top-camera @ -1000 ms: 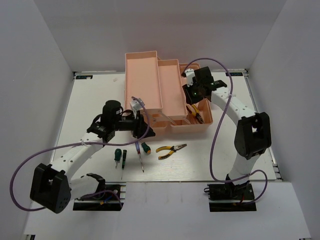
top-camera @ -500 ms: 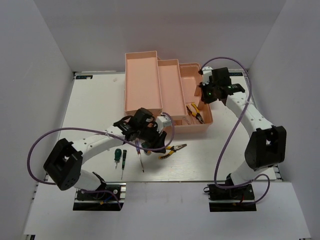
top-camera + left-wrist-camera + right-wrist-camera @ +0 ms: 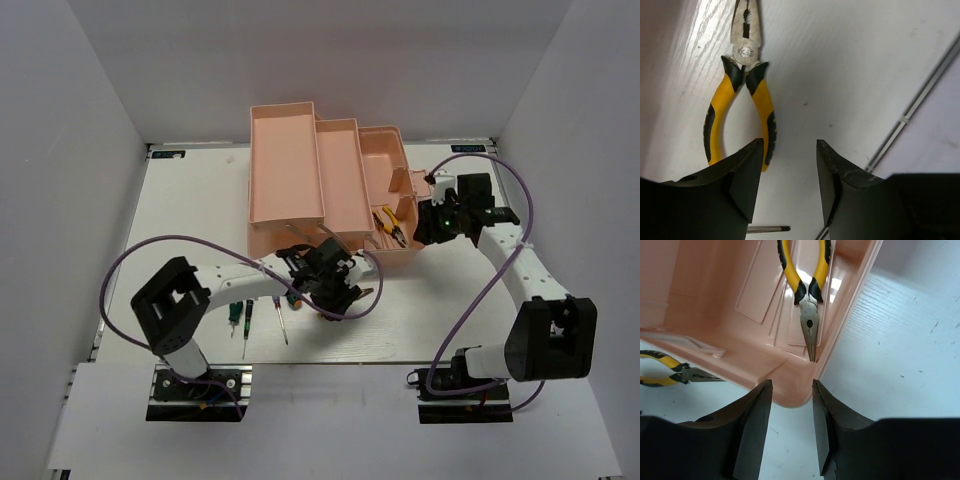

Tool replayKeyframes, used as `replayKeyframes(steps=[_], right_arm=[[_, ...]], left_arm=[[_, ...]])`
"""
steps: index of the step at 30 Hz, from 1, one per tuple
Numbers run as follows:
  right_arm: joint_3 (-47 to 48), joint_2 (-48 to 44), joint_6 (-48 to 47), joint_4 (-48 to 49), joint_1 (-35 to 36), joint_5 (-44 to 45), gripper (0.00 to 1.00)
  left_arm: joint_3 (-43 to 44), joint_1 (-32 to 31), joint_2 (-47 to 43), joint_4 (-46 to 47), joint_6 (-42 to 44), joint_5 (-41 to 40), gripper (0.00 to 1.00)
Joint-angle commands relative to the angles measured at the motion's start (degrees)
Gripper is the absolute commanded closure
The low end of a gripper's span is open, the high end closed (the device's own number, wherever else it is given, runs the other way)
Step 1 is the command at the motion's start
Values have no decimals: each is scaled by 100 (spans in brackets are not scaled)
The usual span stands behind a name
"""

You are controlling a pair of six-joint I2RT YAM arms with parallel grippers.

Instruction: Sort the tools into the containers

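Observation:
The peach-pink toolbox (image 3: 288, 165) stands open at the back middle. One yellow-handled pliers (image 3: 391, 224) lies in its right compartment, also in the right wrist view (image 3: 805, 287). The other pliers (image 3: 740, 95) lies on the table in front of the box, just ahead of my open, empty left gripper (image 3: 789, 143), which hovers over it and mostly hides it in the top view (image 3: 335, 292). The dark green screwdriver (image 3: 234, 312) and the long-shaft screwdriver (image 3: 281, 322) lie on the table at the left. My right gripper (image 3: 791, 383) is open and empty at the box's front right corner (image 3: 432, 222).
The toolbox wall (image 3: 840, 340) is right in front of my right fingertips. A screwdriver shaft tip (image 3: 769, 229) shows under my left gripper. A purple cable (image 3: 140, 260) loops beside the left arm. White walls enclose the table on three sides.
My left gripper swung right from beside the screwdrivers to over the table pliers. My right gripper drew back from above the toolbox to its front right corner.

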Motion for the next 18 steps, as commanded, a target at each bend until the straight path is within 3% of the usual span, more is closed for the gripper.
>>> replayKeyframes(steps=[1,8,18], right_arm=[[-139,-306,44,183,-147,-528,56],[-394,-536,176,333,-367,-959,54],[-517,-668,255,385,-578,-1232,54]], left_arm=[[281,-132,162,-218,-110,-865,43],[404,-238,532,-166,-164,-1209,43],[335,-572,972,-350,-401,-1762,69]])
